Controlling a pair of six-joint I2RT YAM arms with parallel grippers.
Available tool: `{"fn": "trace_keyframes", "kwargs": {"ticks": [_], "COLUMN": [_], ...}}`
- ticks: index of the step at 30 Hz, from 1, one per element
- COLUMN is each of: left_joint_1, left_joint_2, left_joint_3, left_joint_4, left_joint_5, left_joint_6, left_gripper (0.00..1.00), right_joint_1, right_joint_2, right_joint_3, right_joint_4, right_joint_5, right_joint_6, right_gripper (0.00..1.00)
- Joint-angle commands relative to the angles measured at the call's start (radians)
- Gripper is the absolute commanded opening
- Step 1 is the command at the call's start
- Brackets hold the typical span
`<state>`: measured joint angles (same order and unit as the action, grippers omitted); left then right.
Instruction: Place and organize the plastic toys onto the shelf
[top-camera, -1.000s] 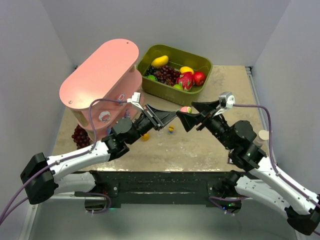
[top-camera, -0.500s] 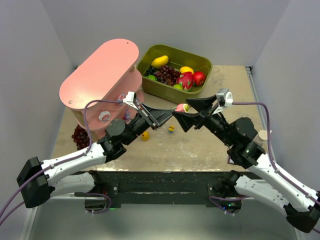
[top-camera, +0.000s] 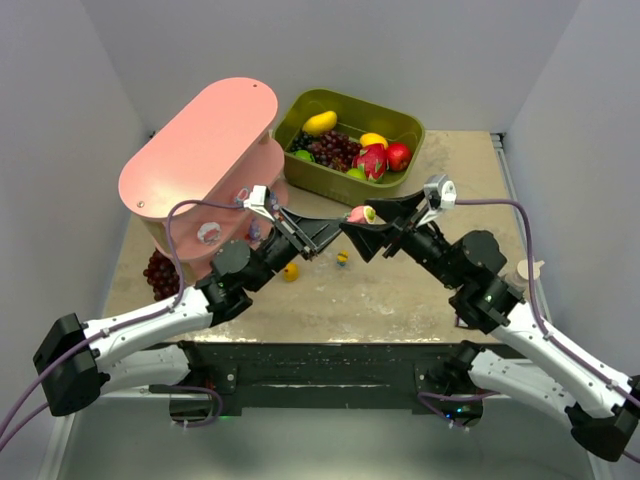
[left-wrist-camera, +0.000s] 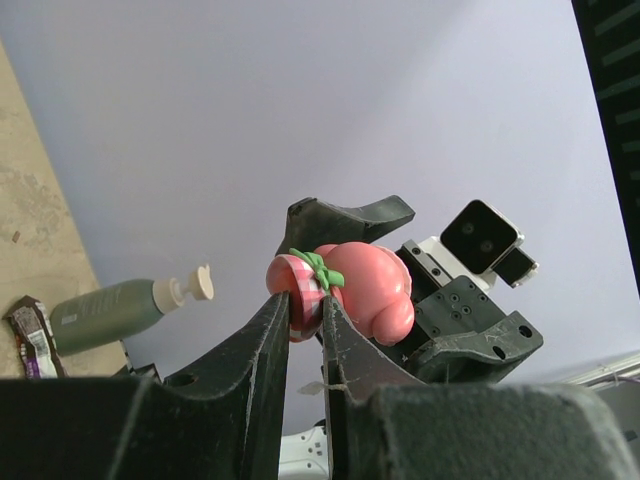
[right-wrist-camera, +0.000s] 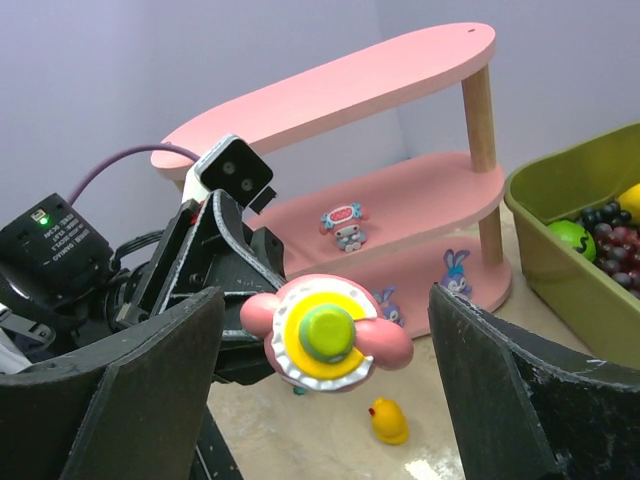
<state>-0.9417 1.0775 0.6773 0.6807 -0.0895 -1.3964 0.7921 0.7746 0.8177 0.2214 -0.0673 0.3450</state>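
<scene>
Pink toy (left-wrist-camera: 365, 285) | pinched at tips of my left gripper (left-wrist-camera: 307, 305) | my right gripper (right-wrist-camera: 325, 300) stood spread wide either side, clear of it.

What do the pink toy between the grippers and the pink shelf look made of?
The pink toy looks like moulded plastic or vinyl: smooth rounded lobes with a soft sheen. The boards of the shelf look like painted wood or fibreboard, matte with flat edges; the posts look like bare pale wood, probably dowels.
</scene>
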Motion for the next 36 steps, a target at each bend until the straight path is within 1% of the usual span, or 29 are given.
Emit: {"fn": "trace_keyframes", "kwargs": {"ticks": [1, 10, 13, 17, 24, 30, 36], "left_joint_1": [0.014, 0.014, 0.012, 0.012, 0.012, 0.012, 0.012], "left_joint_2": [-0.03, -0.039, -0.036, -0.034, -0.025, -0.021, -0.004], "left_joint_3": [-0.018, -0.033, -0.039, -0.044, -0.05, -0.051, -0.045], "left_joint_4": [0.074, 0.102, 0.112, 0.122, 0.138, 0.134, 0.135], "left_joint_5": [-0.099, -0.15, -0.164, -0.187, -0.219, -0.245, -0.248], "left_joint_6": [-0.029, -0.016, -0.015, -0.012, 0.0, 0.004, 0.005], "left_gripper": [0.0, 0.0, 0.0, 0.0, 0.0, 0.0, 0.0], "right_joint_1": [0.004, 0.004, 0.004, 0.004, 0.004, 0.006, 0.006], "right_joint_2": [0.022, 0.029, 0.034, 0.045, 0.075, 0.087, 0.1], "right_joint_3": [0.044, 0.034, 0.04, 0.044, 0.061, 0.064, 0.069], "right_joint_4": [0.012, 0.018, 0.012, 0.007, -0.004, 0.01, 0.026], "right_joint_5": [0.003, 0.05, 0.064, 0.093, 0.113, 0.118, 0.113], "right_joint_6": [0.025, 0.069, 0.089, 0.115, 0.14, 0.152, 0.163], "right_gripper": [0.86, 0.9, 0.89, 0.84, 0.83, 0.84, 0.82]}}
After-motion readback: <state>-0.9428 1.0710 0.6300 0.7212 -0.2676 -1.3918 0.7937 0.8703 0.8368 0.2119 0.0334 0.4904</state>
